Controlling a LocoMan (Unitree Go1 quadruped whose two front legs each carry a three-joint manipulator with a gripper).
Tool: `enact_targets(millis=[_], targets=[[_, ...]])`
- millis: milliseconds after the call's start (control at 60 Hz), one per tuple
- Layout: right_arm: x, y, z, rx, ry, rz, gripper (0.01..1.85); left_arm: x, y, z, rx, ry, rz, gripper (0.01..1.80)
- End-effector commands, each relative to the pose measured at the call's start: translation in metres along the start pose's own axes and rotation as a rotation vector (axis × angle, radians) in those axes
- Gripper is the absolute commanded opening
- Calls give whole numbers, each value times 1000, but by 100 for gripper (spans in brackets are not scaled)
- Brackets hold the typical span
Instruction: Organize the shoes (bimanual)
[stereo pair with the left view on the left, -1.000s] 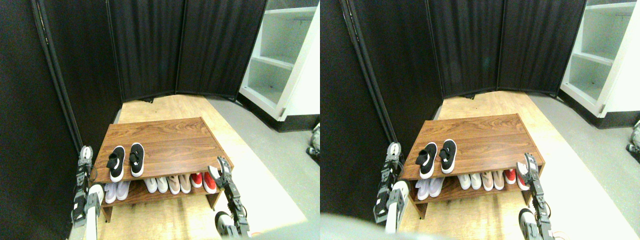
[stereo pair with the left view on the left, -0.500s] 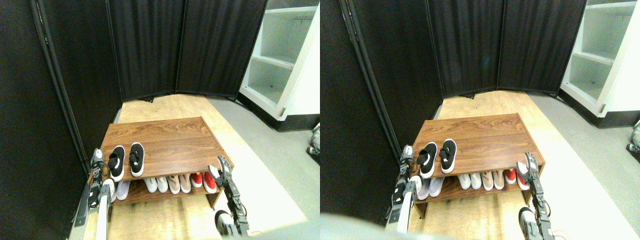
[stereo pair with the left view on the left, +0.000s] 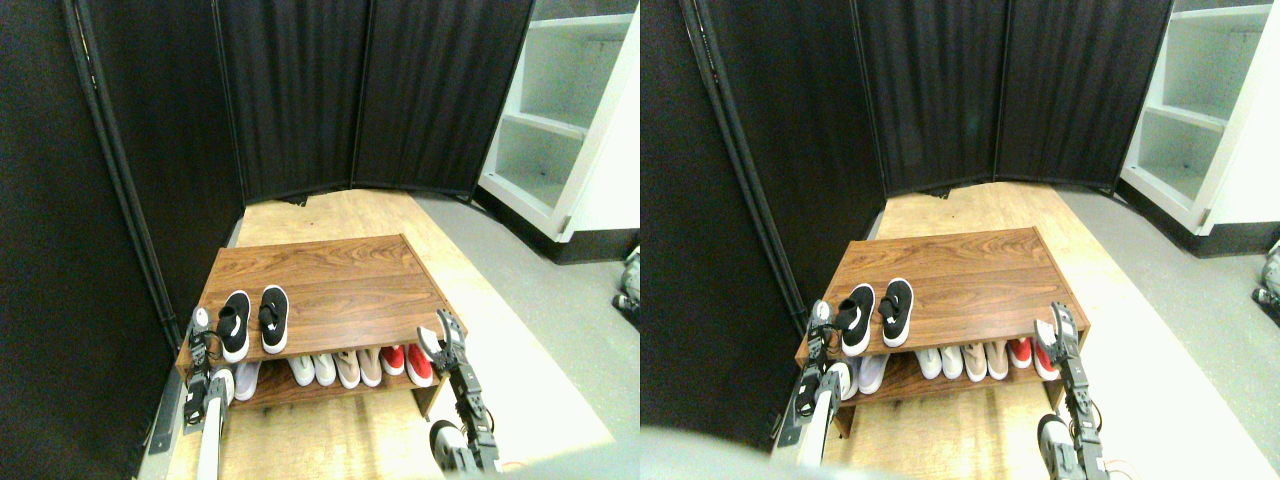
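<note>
Shoes (stereo pair with the left view on the left: 252, 320) just right of left tool (stereo pair with the left view on the left: 201, 328); its spread unclear.

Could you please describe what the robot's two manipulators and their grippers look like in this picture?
Both are slim limbs rising from the bottom edge. The left manipulator has a pale, whitish lower link and a dark upper section with visible cabling, topped by the left gripper, which shows a light, rounded tip. The right manipulator is mostly dark grey and blocky, and the right gripper has dark fingers with a pale inner face.
</note>
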Motion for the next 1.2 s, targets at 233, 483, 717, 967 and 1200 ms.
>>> enact_targets(millis=[233,483,717,967,1200], targets=[[-2,2,7,0,-47,21,34,2,-9,-20,-11,105,32,1],[-1,5,8,15,-59,34,36,-8,-23,-23,-30,144,39,1],[5,9,8,11,-63,30,37,-21,-33,-25,-87,214,29,1],[10,11,6,-1,-65,43,37,-29,-36,-28,-109,269,27,1],[14,12,6,4,-66,49,37,-22,-43,-40,-104,306,41,1]])
